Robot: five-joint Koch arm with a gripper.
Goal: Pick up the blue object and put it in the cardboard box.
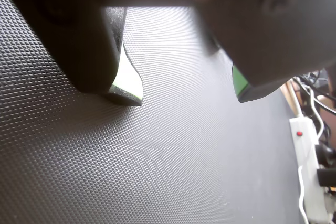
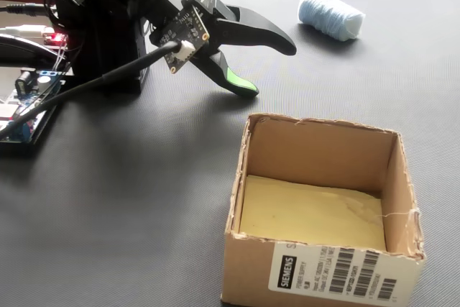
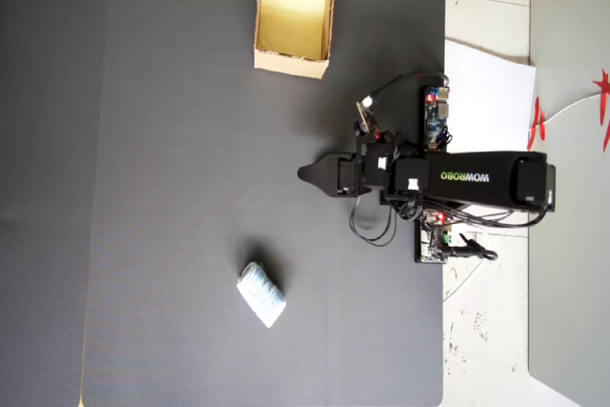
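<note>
The pale blue object [image 2: 330, 16] lies on the black mat at the far right of the fixed view. In the overhead view the blue object [image 3: 261, 294] rests below and left of the arm. The cardboard box [image 2: 316, 150], with its yellowish floor bare, stands in the foreground; from overhead the cardboard box [image 3: 291, 66] sits at the top. My gripper [image 2: 272, 70] hovers above the mat between them, open, with green pads showing. The wrist view shows my gripper [image 1: 186, 95] holding nothing, only mat between its jaws. From above, the gripper [image 3: 305, 174] points left, well apart from both.
The arm's base and circuit boards [image 2: 29, 106] with cables stand at the left of the fixed view. A white power strip [image 1: 310, 166] lies past the mat's edge. From overhead, the mat [image 3: 191, 188] ends just right of the controller board [image 3: 437, 116].
</note>
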